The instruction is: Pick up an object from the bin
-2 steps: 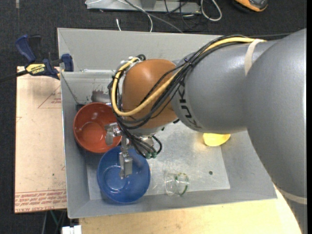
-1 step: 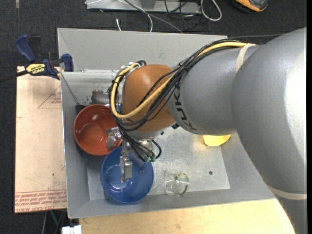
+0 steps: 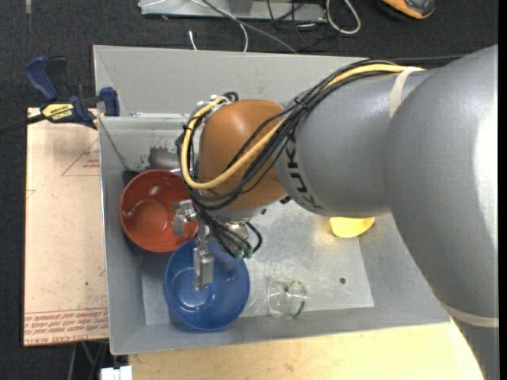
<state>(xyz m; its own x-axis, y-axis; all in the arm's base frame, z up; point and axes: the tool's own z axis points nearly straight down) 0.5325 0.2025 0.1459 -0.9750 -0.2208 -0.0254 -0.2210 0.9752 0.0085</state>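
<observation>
My gripper (image 3: 204, 269) hangs below the orange wrist cover and reaches down into a blue bowl (image 3: 226, 298) at the bin's front left, its tip above the bowl's inside. A red-orange bowl (image 3: 142, 212) sits just behind and to the left of the blue one, their rims close together, and part of the gripper's body stands by its right rim. To the right of the blue bowl, a small clear plastic piece with a green edge (image 3: 287, 298) lies on the bin floor.
A yellow thing (image 3: 351, 226) lies mid-right, partly under the arm. A dark grey thing (image 3: 161, 158) sits in the back left corner behind the red bowl. The arm and its cover hide the bin's middle and right.
</observation>
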